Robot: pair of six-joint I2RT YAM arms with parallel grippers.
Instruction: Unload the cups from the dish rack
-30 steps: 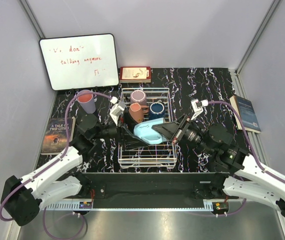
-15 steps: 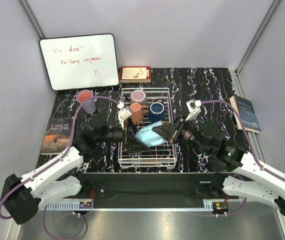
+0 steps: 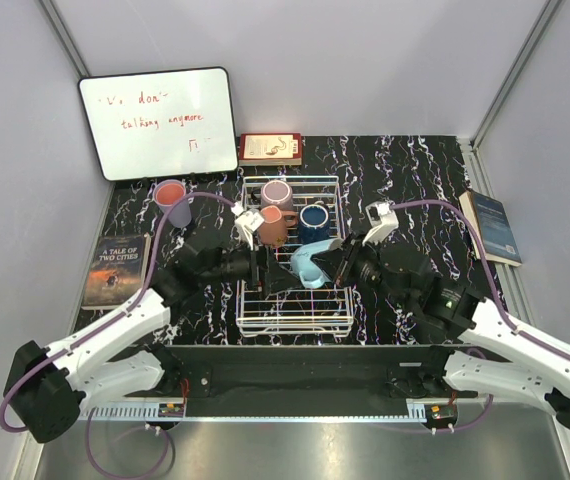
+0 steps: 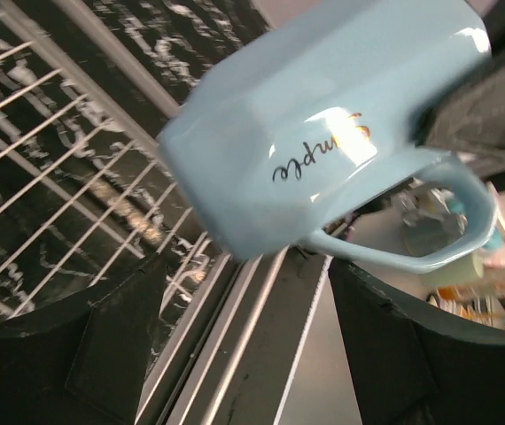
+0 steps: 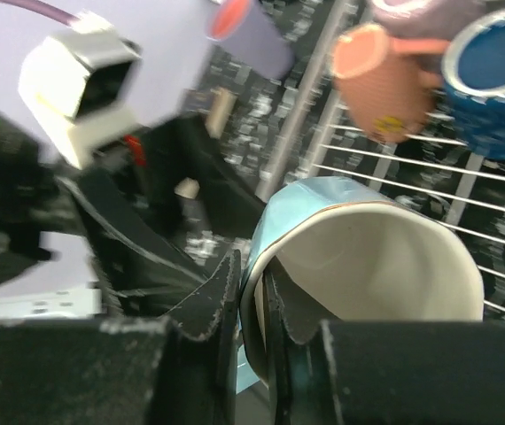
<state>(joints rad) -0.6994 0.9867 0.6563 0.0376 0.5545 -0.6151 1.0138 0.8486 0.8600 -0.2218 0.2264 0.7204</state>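
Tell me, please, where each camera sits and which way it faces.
Top external: above and behind the robot, looking down on the table; left arm and right arm show, the right hand holding the light blue mug over the dish rack.
Left wrist: behind the left hand, facing the mug's side; its open fingers frame the mug.
Right wrist: behind the right hand, looking across the mug's mouth; its fingers pinch the rim.
Shared: every view shows that mug.

Noted white-shelled left arm (image 3: 115,325) and white-shelled right arm (image 3: 520,345) stretched inward, wrists nearly facing. Holding left black two-finger gripper (image 3: 268,270) spread wide. Pinching right black two-finger gripper (image 5: 251,285) tight (jaws nearly together) on rim of light blue glazed mug (image 5: 368,257).
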